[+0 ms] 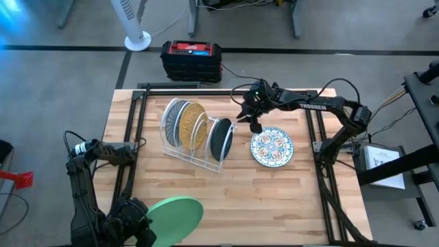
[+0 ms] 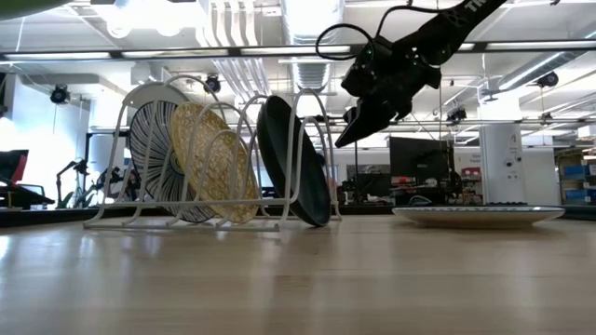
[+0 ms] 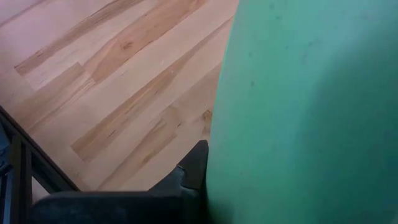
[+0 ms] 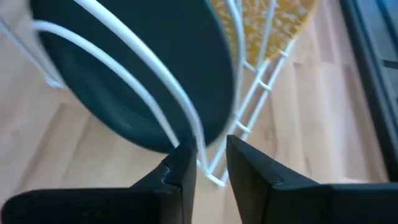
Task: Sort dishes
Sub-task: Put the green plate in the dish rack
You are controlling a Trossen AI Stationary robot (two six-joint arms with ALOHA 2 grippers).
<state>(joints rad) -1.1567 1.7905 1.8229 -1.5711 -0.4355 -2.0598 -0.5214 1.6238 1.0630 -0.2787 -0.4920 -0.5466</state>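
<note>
The right gripper [image 1: 251, 122], empty with a narrow gap, hovers by the dark plate [image 1: 220, 138] in the rack [image 1: 180, 152]. The left gripper [image 1: 140, 223] pinches the green plate's [image 1: 175, 214] rim; plates look stiff, slick and breakable.

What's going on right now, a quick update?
Left gripper shut on green plate, near table edge. Right gripper open, empty, beside dark plate in rack. Floral plate flat on table.
</note>
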